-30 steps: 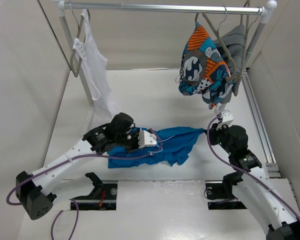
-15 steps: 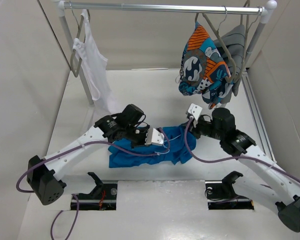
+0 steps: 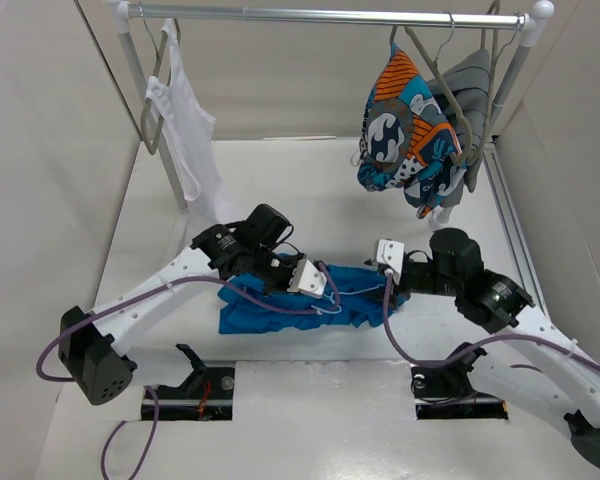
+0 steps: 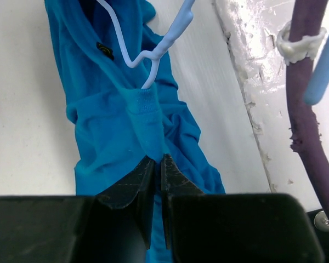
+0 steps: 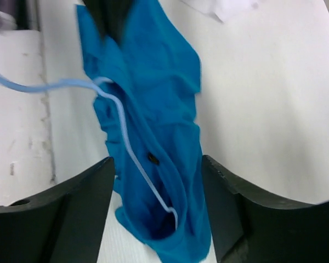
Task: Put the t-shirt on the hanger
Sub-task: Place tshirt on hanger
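Counting one blue t-shirt [image 3: 255, 312] crumpled on the table [image 3: 310, 190] and one light-blue wire hanger [image 4: 148, 55] poking partly into it. My left fingers [image 4: 158, 167] pinch its fabric; my right fingers [image 5: 156, 170] stand spread above it, holding nothing.

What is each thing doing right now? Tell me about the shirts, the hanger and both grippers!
t-shirt: lying crumpled on the table, not hung.
hanger: lying on the t-shirt, partly tucked inside it.
left gripper: shut on the t-shirt.
right gripper: open above the t-shirt, holding nothing.
white tank top: hanging from the rail.
patterned garment: hanging from the rail.
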`<state>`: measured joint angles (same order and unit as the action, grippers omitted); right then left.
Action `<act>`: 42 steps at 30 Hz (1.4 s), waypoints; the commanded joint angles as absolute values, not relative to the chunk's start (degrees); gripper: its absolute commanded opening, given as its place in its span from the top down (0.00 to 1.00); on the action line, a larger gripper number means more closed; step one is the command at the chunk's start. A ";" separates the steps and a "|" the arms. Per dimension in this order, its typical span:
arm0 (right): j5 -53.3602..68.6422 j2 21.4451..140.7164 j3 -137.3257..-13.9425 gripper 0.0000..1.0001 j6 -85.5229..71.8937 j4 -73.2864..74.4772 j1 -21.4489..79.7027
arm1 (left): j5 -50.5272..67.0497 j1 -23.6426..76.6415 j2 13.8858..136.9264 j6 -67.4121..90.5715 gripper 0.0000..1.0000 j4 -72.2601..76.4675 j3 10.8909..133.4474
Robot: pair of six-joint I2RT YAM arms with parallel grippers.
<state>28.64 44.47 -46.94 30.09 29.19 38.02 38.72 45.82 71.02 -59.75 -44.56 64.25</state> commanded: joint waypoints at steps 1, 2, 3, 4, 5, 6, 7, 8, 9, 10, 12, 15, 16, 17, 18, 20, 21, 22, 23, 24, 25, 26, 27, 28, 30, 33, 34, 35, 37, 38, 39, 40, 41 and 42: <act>30.32 44.99 -46.51 0.33 31.12 25.16 42.87 | 44.37 45.01 71.54 -61.53 1.00 -44.66 67.76; 30.32 45.96 -46.49 0.34 31.11 24.18 43.59 | 44.38 45.00 71.54 -60.91 1.00 -44.65 67.76; 30.32 47.10 -45.97 0.35 31.11 23.47 44.12 | 44.91 45.00 71.54 -60.91 1.00 -43.95 68.46; 30.84 48.24 -45.36 0.37 31.11 22.94 44.12 | 45.43 44.48 71.54 -60.91 1.00 -43.95 68.47; 31.63 49.30 -45.35 0.39 31.90 21.72 44.73 | 45.44 44.47 71.54 -60.30 1.00 -43.95 68.99; 32.16 50.87 -45.35 0.40 32.43 21.19 44.74 | 45.44 43.95 71.54 -60.29 1.00 -43.95 68.99; 32.17 51.41 -44.83 0.40 32.43 20.57 44.74 | 45.44 43.95 71.54 -60.29 1.00 -43.95 68.99; 32.17 51.42 -44.82 0.43 32.43 20.57 44.74 | 45.44 43.95 71.54 -60.29 1.00 -43.95 68.99; 32.17 52.11 -44.82 0.46 32.43 19.78 44.74 | 45.44 43.95 71.54 -60.29 1.00 -43.95 68.99; 31.65 52.82 -44.22 0.48 32.43 19.17 44.74 | 45.44 43.95 71.54 -60.29 1.00 -43.95 68.99; 30.94 53.61 -43.51 0.53 32.43 18.55 44.74 | 45.44 43.95 71.02 -59.60 1.00 -43.95 68.38; 27.18 54.14 -41.31 0.67 30.15 17.14 44.74 | 45.44 43.95 71.02 -59.06 1.00 -43.42 68.38; 26.03 53.10 -41.31 0.87 29.54 16.62 44.74 | 45.44 43.95 71.02 -59.06 1.00 -43.42 68.38; 24.62 52.30 -40.61 1.00 27.88 16.61 44.74 | 45.44 43.95 71.02 -59.06 1.00 -43.42 68.38; 22.17 51.42 -40.61 1.00 27.17 17.48 44.74 | 44.31 43.95 71.02 -58.54 1.00 -43.42 67.86; 20.84 47.66 -41.30 1.00 25.41 19.76 44.74 | 42.46 43.95 70.49 -58.54 1.00 -43.42 67.24; 20.31 46.16 -41.31 1.00 24.79 21.17 44.74 | 41.41 43.42 69.79 -57.75 1.00 -42.11 67.24; 19.69 44.66 -41.92 1.00 24.79 22.57 44.74 | 39.05 42.81 69.79 -57.22 1.00 -41.23 65.76; 19.69 41.26 -41.92 1.00 24.00 25.81 44.04 | 37.98 42.28 69.18 -57.22 1.00 -40.26 65.22; 18.56 39.57 -42.62 1.00 23.30 27.67 44.03 | 37.10 41.75 69.17 -56.52 1.00 -38.51 64.69; 17.15 37.90 -43.32 1.00 23.29 29.51 44.03 | 35.96 40.44 68.65 -56.51 1.00 -37.71 64.08; 16.62 36.40 -43.33 1.00 23.29 32.66 44.03 | 35.95 39.82 68.64 -56.51 1.00 -37.10 64.07; 16.61 33.95 -43.85 1.00 23.29 34.00 44.03 | 35.34 39.29 69.43 -55.82 1.00 -36.39 64.07; 16.61 32.88 -43.86 1.00 22.68 35.06 44.03 | 35.33 38.16 69.96 -55.11 0.98 -35.69 64.07; 16.61 30.86 -44.38 1.00 22.68 37.95 44.03 | 34.64 37.62 71.45 -53.62 0.98 -34.90 64.60; 16.61 30.15 -46.49 1.00 22.06 41.90 44.03 | 35.15 34.64 74.53 -51.60 1.00 -34.89 66.79; 15.92 29.62 -48.41 1.00 21.54 42.88 44.03 | 35.16 33.93 75.05 -51.59 1.00 -34.89 66.80; 15.91 29.62 -49.56 1.00 21.53 44.02 44.03 | 35.68 33.40 75.67 -51.59 1.00 -34.89 67.49; 13.72 29.62 -52.11 1.00 21.53 48.06 43.51 | 35.68 32.78 75.67 -53.34 1.00 -34.89 68.03; 13.19 30.23 -54.82 1.00 21.53 49.38 43.51 | 35.07 32.78 75.67 -53.35 1.00 -34.89 68.03; 12.49 30.23 -56.06 1.00 21.53 50.61 43.51 | 34.46 32.26 76.28 -53.87 1.00 -34.89 68.03; 12.48 30.76 -57.29 1.00 21.53 52.45 43.51 | 34.45 31.47 76.29 -53.88 1.00 -34.02 68.03; 12.48 31.28 -59.31 1.00 21.53 53.08 43.51 | 34.45 31.46 76.29 -53.88 1.00 -34.01 68.03; 12.48 31.29 -60.28 1.00 21.53 53.78 43.51 | 35.06 30.59 76.81 -53.88 1.00 -34.01 68.64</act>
<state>13.39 33.47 -53.23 22.41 47.03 43.79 45.65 36.16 76.23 -53.30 -31.40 67.29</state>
